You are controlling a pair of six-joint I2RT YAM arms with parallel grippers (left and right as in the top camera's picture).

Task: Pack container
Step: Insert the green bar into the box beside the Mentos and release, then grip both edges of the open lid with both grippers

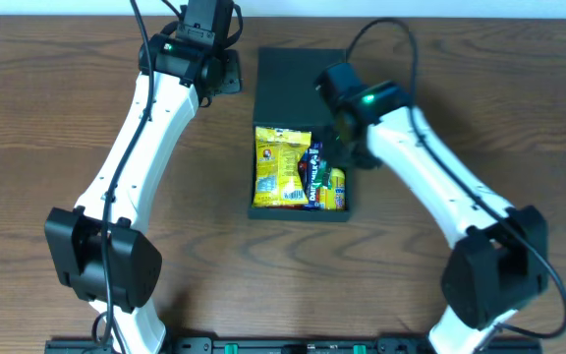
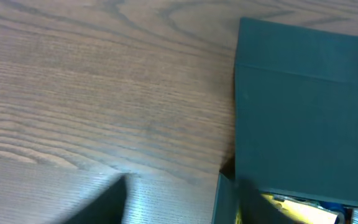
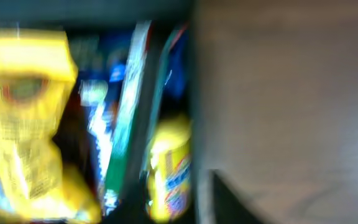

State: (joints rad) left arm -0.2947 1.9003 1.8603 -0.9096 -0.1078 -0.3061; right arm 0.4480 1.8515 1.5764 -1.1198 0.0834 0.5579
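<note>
Overhead, the open container (image 1: 298, 213) sits on the wooden table (image 1: 47, 118), holding a yellow snack packet (image 1: 281, 167) and a blue packet (image 1: 312, 172) — left gripper (image 1: 219, 74) beside its lid (image 1: 288, 88), right gripper (image 1: 350, 133) over its right wall. The left wrist view shows lid and bare wood; the right wrist view is a blur of packets — neither reveals how far its jaws are parted.

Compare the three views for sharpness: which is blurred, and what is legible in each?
Overhead: evenly lit and sharp; the dark green-black matte rectangular container and the yellow printed snack packet inside read clearly. Left wrist: slightly soft, yet the container's lid and the brown wooden table grain show. Right wrist: heavy motion blur; the packets are only colour smears.
</note>
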